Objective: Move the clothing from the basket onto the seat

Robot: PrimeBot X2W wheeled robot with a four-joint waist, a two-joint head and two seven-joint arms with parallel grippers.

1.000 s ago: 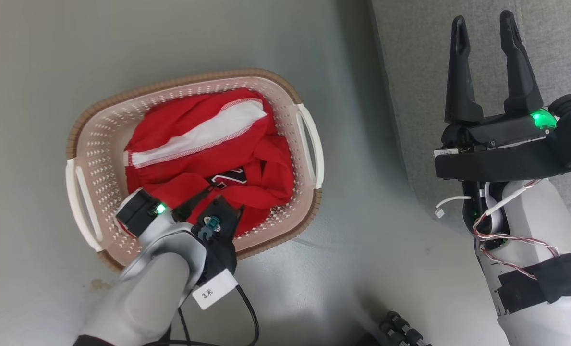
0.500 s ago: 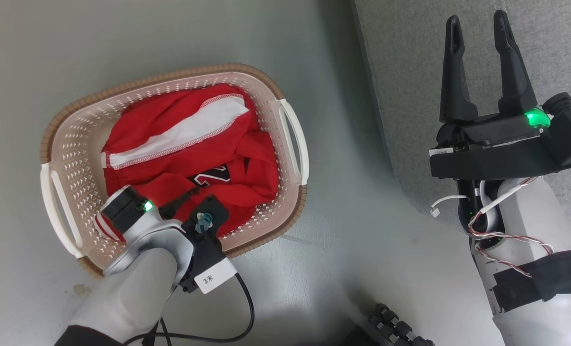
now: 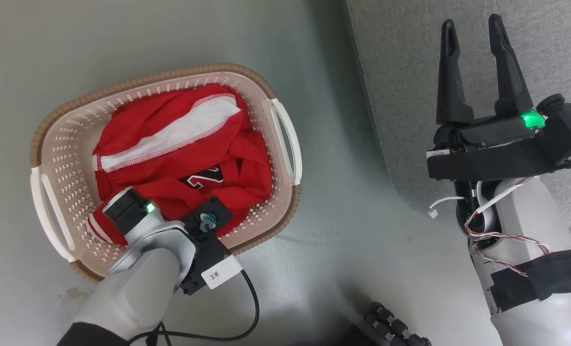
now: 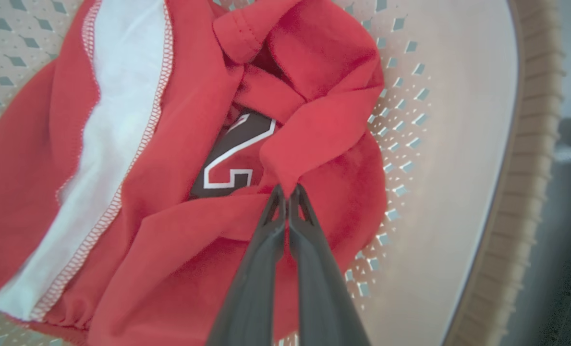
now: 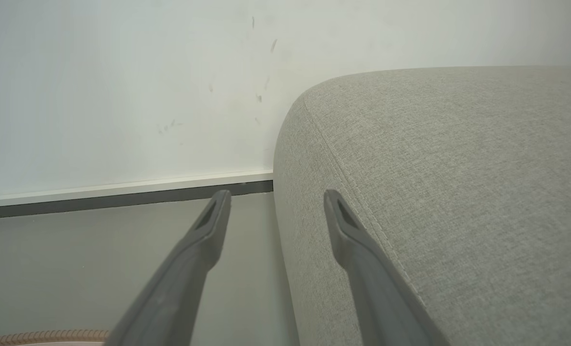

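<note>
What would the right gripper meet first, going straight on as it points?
The right gripper would likely meet the rounded edge of the seat first, though depth is unclear.

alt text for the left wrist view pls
The left gripper, jaws closed, pinches a fold of red clothing lying in a cream perforated basket. The clothing has a wide white band and a dark patch with a white-outlined number.
</note>
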